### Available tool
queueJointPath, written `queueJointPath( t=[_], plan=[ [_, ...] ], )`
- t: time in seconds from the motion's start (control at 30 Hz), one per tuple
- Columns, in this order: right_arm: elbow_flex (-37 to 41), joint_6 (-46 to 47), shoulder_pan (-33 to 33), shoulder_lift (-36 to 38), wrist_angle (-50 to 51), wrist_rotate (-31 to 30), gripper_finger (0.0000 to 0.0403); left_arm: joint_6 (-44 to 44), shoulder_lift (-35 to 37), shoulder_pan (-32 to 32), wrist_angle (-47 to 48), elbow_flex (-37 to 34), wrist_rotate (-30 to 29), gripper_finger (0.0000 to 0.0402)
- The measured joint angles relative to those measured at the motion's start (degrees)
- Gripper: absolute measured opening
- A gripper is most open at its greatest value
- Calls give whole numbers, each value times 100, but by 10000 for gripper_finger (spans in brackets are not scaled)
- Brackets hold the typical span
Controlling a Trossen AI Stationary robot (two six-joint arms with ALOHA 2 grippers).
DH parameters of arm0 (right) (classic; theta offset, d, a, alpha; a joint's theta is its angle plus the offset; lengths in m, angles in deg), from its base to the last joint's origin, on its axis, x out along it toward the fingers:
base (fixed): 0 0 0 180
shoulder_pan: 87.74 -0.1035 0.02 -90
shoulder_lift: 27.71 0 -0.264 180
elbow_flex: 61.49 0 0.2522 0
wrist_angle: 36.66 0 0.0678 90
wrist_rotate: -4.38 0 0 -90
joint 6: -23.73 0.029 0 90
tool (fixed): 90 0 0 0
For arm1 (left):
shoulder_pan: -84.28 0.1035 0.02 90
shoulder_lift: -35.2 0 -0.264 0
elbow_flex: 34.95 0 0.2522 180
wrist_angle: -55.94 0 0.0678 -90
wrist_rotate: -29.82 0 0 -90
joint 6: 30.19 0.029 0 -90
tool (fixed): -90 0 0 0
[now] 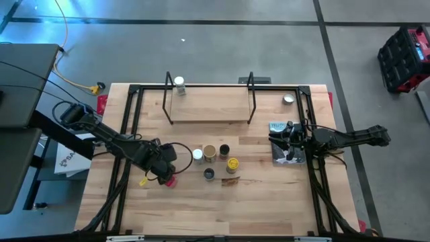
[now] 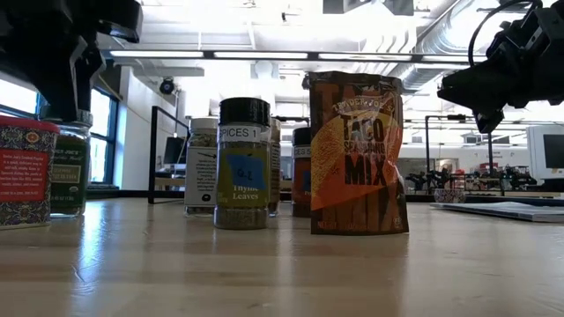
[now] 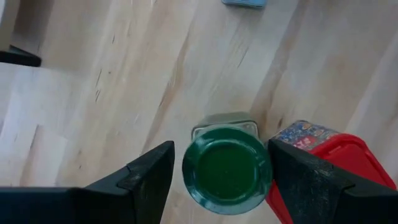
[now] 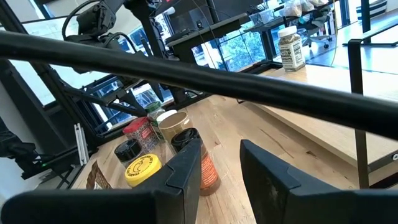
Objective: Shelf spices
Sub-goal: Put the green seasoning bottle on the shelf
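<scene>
The pale, streaky-grained wooden counter (image 1: 269,208) carries a loose cluster of small containers at the middle of the high frame. Among them are a white-capped round jar (image 1: 197,154), a tan-lidded jar (image 1: 209,152), a dark-lidded jar (image 1: 224,150), a yellow-lidded jar (image 1: 232,163), a low black-lidded jar (image 1: 209,174) and a flat brown foil packet (image 1: 230,179) lying lowest.

In the low view the packet (image 2: 357,154) stands crinkled and glossy, printed "TACO MIX". Beside it is a clear cylinder labelled thyme leaves (image 2: 242,163) with a black cap.

At the upper centre of the high frame sits the low shelf of one long light wooden board with thin black wire uprights (image 1: 209,107). One white-capped jar (image 1: 179,83) stands at its left end.

The left hand (image 1: 166,169) hangs at the left edge of the cluster. In its wrist view the two matte black fingers (image 3: 152,180) are spread wide on either side of a green-lidded glass jar (image 3: 227,168), with a narrow gap at the left finger only, so nothing is gripped. The lid is round, smooth and dished. Just beside it, by the farther finger, is a red-lidded container with patterned sides (image 3: 326,149).

The right hand (image 1: 290,136) hovers at the right of the high frame over a flat book (image 1: 285,158). Its fingers (image 4: 186,165) are parted and it holds nothing.
</scene>
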Motion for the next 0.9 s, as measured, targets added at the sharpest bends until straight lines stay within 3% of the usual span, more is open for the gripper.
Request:
queueJointPath(
  t=[0.13, 0.3, 0.73, 0.9],
  plan=[
    [0, -2, 0, 0, 0, 0, 105, 139, 1, 85, -205, -342, 415, 255],
    [0, 42, -2, 0, 0, 14, 105, 356, 0, 87, -735, -750, 440, 251],
    [0, 44, -2, 0, 0, 17, 105, 590, 19, 91, -754, -609, 250, 236],
    [0, 42, -2, 0, 0, 15, 105, 663, 22, 177, -760, -607, 436, 202]
  ],
)
